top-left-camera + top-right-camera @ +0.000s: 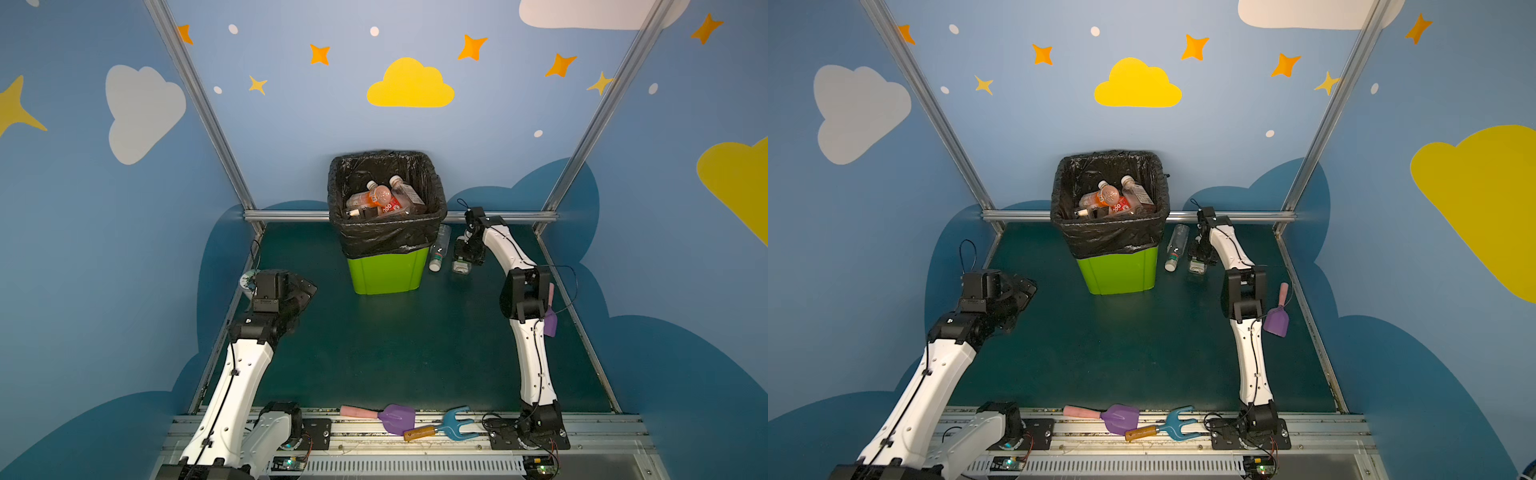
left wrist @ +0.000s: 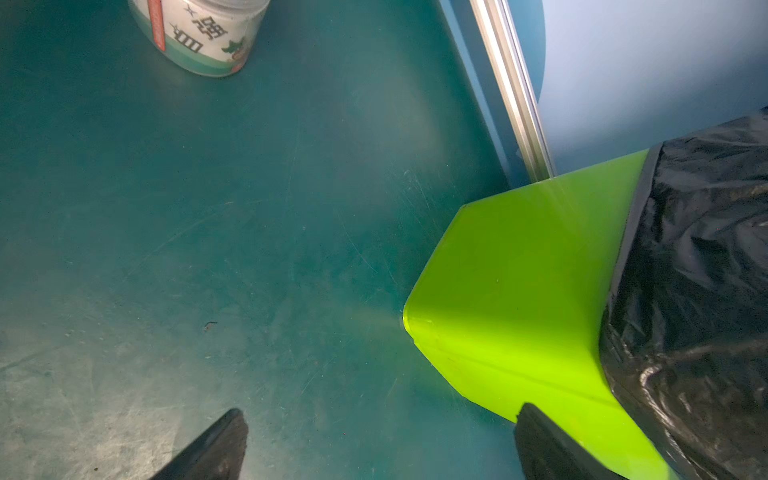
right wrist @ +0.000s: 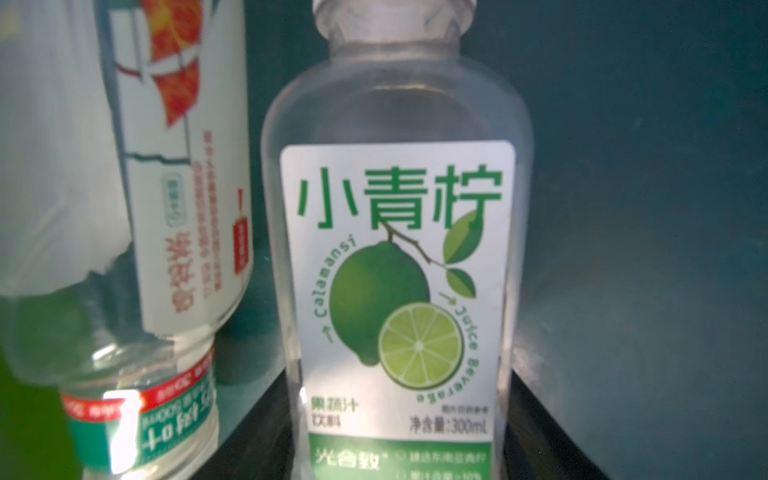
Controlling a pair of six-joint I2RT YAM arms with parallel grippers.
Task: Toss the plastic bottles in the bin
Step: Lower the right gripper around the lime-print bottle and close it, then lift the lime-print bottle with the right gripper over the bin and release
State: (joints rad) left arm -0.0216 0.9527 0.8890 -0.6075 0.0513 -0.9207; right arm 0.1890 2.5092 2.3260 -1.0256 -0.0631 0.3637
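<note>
**Right gripper (image 3: 399, 374) astride the lime bottle (image 3: 397, 249); left gripper (image 2: 374, 446) with jaws spread wide.**

Right fingers (image 3: 540, 436) sit close against both sides of the lime bottle; whether they clamp it is not discernible; its label reads "小青柠", "Calamansi", "Juice Beverage", "300mL". A second bottle (image 3: 174, 208), clear with a red-and-white label and a green neck band, lies just beside the right gripper, between it and the bin (image 1: 388, 270); its small print is too blurred to read. Further bottles (image 1: 380, 197) lie inside the bin. The left gripper hangs over the table (image 2: 208, 208), bin close ahead; a jar (image 2: 199, 37) with a green-white label stands near, characters unclear.
</note>
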